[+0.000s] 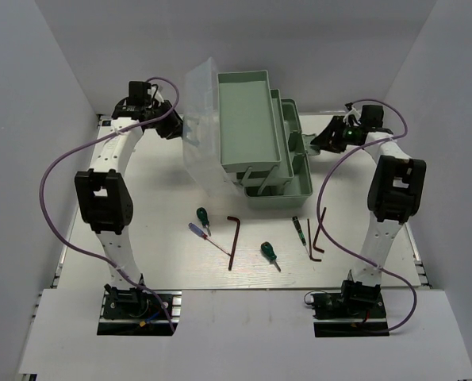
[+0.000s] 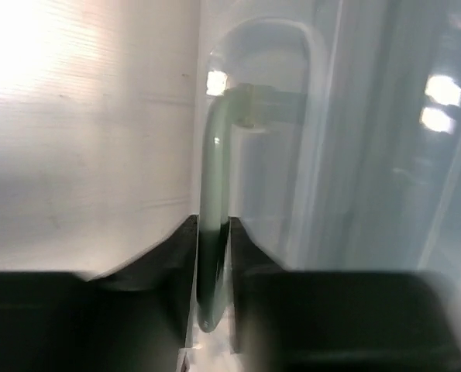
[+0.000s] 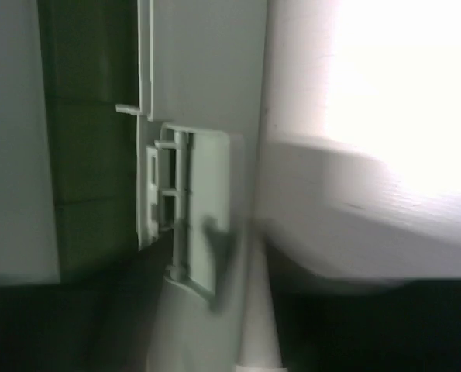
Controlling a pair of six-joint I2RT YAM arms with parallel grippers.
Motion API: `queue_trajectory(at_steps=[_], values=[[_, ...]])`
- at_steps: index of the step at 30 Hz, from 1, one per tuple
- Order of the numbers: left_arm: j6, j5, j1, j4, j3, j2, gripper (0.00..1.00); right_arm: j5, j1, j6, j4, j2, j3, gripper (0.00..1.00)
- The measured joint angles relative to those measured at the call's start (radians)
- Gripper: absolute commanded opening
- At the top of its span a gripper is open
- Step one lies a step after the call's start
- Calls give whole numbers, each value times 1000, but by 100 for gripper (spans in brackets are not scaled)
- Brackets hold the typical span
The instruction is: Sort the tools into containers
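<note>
The mint-green toolbox (image 1: 295, 186) stands open at the back, its trays (image 1: 247, 119) folded out and its translucent lid (image 1: 200, 131) tipped left. My left gripper (image 1: 174, 127) is at the lid; in the left wrist view its jaws are round the toolbox handle (image 2: 213, 178). My right gripper (image 1: 320, 143) is at the box's right wall, by a latch (image 3: 191, 209); its jaws (image 3: 215, 325) stand apart outside that wall, blurred. Lying on the table are two green screwdrivers (image 1: 202, 216) (image 1: 268, 252), a slim blue one (image 1: 208, 236), a thin dark one (image 1: 298, 228) and three hex keys (image 1: 233, 242) (image 1: 311, 238) (image 1: 321, 230).
White walls close in the table on the left, right and back. Purple cables (image 1: 49, 182) loop beside both arms. The arm bases (image 1: 136, 305) sit at the near edge, just in front of the tools.
</note>
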Motion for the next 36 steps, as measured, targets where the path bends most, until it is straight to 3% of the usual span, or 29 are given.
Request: queue_trajectory(at_steps=[2, 3, 6, 9, 10, 12, 13, 15, 17, 19, 22, 23, 26, 32, 36], values=[[13, -23, 2, -6, 3, 0, 57, -4, -12, -12, -1, 0, -5, 90], [13, -39, 10, -19, 7, 1, 70, -11, -21, -29, -3, -2, -7, 90], [15, -88, 51, -68, 35, 4, 75, -16, -47, -74, -34, -15, -7, 90], [18, -145, 105, -101, 64, -2, 77, 38, -67, -153, -96, -74, -26, 83], [19, -162, 122, -109, 64, -8, 74, 61, -72, -198, -123, -107, -37, 64], [29, -205, 155, -134, 56, -33, 65, 107, -77, -304, -173, -185, -75, 35], [42, -232, 175, -143, 35, -64, 42, 127, -77, -353, -195, -235, -109, 15], [48, -256, 184, -144, -10, -117, 17, 167, -73, -443, -233, -343, -214, 7], [63, -267, 175, -134, -103, -209, 2, 198, -65, -508, -308, -436, -322, 9], [76, -261, 146, -122, -226, -324, 0, 232, -48, -555, -363, -506, -435, 19], [111, -238, 76, -108, -375, -465, 21, 278, -14, -577, -438, -548, -567, 40], [124, -231, 51, -105, -414, -499, 34, 292, -2, -579, -458, -549, -604, 48], [181, -228, -27, -105, -531, -611, 52, 328, 29, -567, -493, -549, -691, 59], [239, -162, -113, -119, -712, -888, 54, 407, 80, -483, -472, -507, -719, 60], [257, -90, -150, -126, -803, -1060, 48, 459, 103, -394, -459, -458, -694, 49]])
